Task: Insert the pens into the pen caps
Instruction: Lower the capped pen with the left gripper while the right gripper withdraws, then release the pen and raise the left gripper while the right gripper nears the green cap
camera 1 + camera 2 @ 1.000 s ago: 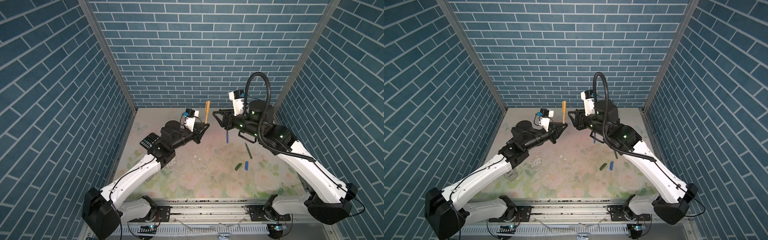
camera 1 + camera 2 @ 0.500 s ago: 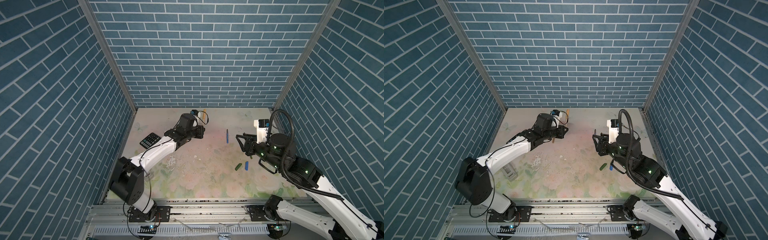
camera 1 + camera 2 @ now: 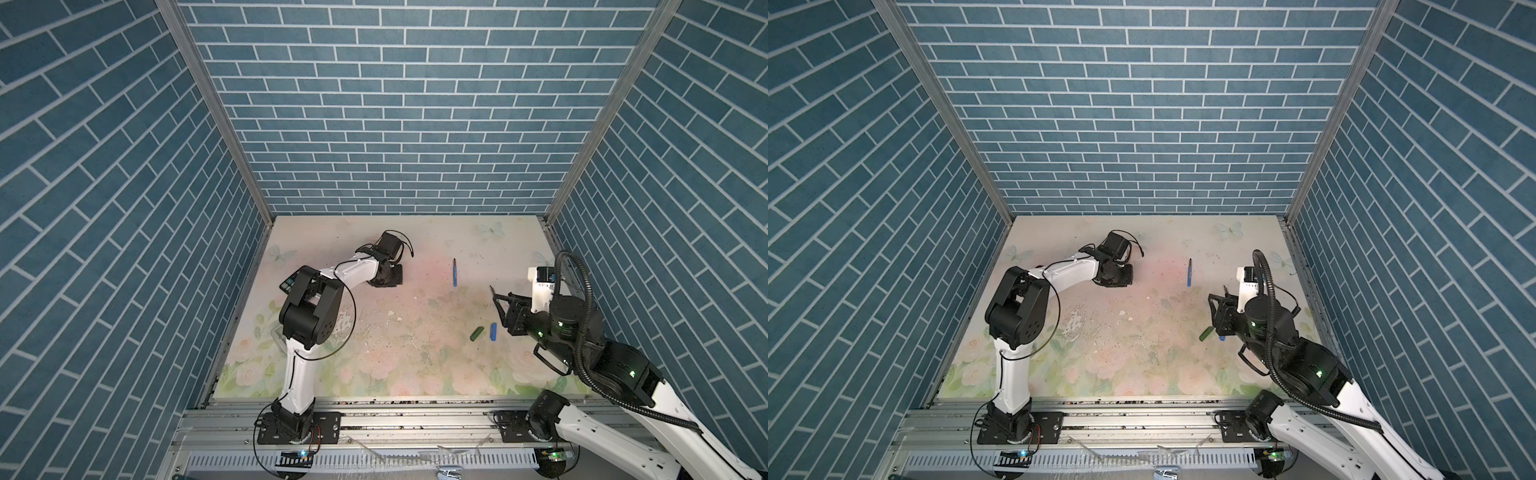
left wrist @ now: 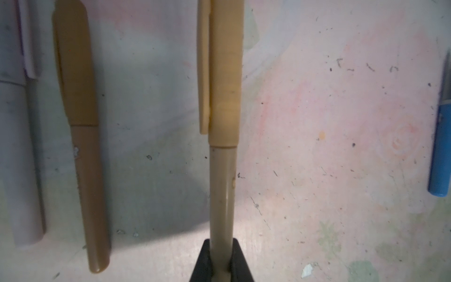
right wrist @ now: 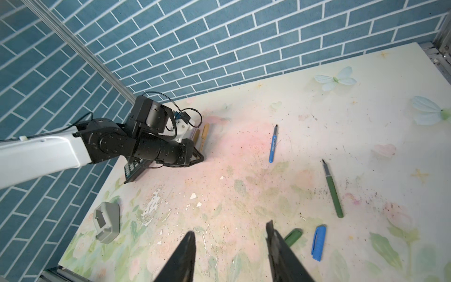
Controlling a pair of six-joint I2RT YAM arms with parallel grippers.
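My left gripper [image 4: 222, 244] is shut on a capped gold-brown pen [image 4: 223, 185], held low over the mat at the back left [image 3: 390, 275]. Beside it lie another capped gold-brown pen [image 4: 83, 156] and a capped pale pen [image 4: 17, 146]. An uncapped blue pen [image 3: 454, 272] [image 3: 1189, 272] lies mid-table. My right gripper [image 5: 230, 234] [image 3: 500, 305] hangs open and empty over the mat, next to a green cap [image 5: 294, 236] [image 3: 476, 333] and a blue cap [image 5: 318, 243] [image 3: 493, 331]. An uncapped green pen [image 5: 333, 193] lies just beyond them.
A black calculator [image 5: 133, 171] lies at the left edge, partly under the left arm. A grey block [image 5: 107, 219] sits nearer the front left. Blue brick walls close in the floral mat [image 3: 395, 365] on three sides.
Both grippers were together in mid-air at the gold-brown pen. The left arm has since carried it down to the back left. The right arm has drawn back to the right, near the loose caps.
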